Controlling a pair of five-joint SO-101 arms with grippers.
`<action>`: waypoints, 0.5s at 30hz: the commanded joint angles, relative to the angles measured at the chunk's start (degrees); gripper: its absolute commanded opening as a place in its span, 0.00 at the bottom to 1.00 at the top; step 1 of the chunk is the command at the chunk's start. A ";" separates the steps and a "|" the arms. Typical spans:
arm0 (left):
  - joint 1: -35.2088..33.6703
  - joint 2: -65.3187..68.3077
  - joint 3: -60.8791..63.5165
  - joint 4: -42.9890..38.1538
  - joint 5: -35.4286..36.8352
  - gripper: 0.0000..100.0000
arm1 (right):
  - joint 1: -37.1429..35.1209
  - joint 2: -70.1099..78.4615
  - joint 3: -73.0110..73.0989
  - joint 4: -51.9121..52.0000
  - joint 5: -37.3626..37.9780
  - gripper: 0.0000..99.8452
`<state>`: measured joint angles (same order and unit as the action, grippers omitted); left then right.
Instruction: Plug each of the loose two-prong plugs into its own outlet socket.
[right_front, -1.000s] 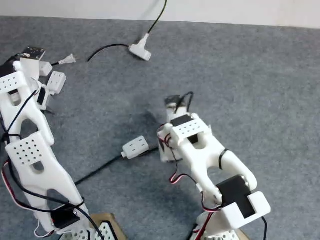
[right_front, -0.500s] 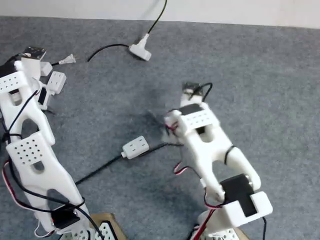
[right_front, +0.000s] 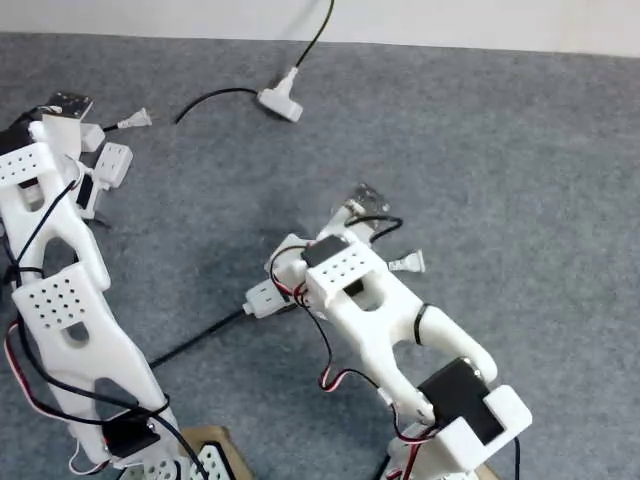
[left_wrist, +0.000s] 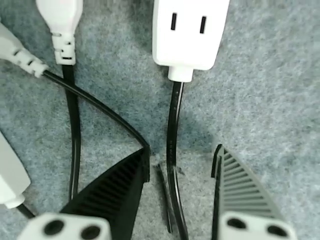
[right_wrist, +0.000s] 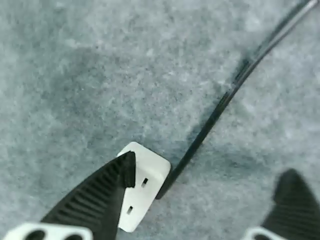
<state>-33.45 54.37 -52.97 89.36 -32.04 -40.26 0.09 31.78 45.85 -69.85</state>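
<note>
High view first: your right arm stands over the near middle of the desk (right_front: 520, 170). Under its wrist lies the middle socket (right_front: 262, 297), slotted face up, long axis slanting from near-left to far-right. A black cord (right_front: 195, 340) runs off from it toward the near-left corner. In the right wrist view the right pincer (right_wrist: 210, 165) is spread wide, holding nothing. One finger (right_wrist: 100, 195) overlaps the edge of that socket (right_wrist: 142, 190), and the other stands well apart on the far side of the cord (right_wrist: 225, 100).

Just beside the arm, toward the right edge, you have a loose plug (right_front: 405, 263) lying flat. Its prongs point at the right edge.

Farther off, at the far-left corner, your left arm hangs over the corner socket (right_front: 112, 163). In the left wrist view its two slots (left_wrist: 189, 35) face up. Its long axis is in line with the left pincer (left_wrist: 181, 149), which is partly open and grips nothing. The socket's lead (left_wrist: 172, 125) leaves the end nearest you and passes between the two fingers. Beside it lies a white plug body (left_wrist: 62, 20), its own wire (left_wrist: 72, 125) running parallel.

A small plug (right_front: 135, 120) lies just beyond, prongs toward the right edge. Farthest, near the far edge, sits the far plug (right_front: 280, 103), with cable leaving both ways.
</note>
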 joint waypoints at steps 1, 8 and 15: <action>-0.04 -0.75 -0.66 -0.53 -0.44 0.22 | 0.22 -0.40 1.01 -3.65 -3.52 0.44; -0.75 -0.75 -0.66 -0.44 -0.44 0.22 | 3.03 -0.40 1.10 -8.92 -4.13 0.37; -1.63 -0.75 -0.66 -0.70 -0.44 0.22 | 8.84 -0.40 1.19 -8.84 -4.22 0.37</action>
<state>-34.24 54.37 -52.97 89.36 -32.04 -33.58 0.09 32.92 37.93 -73.27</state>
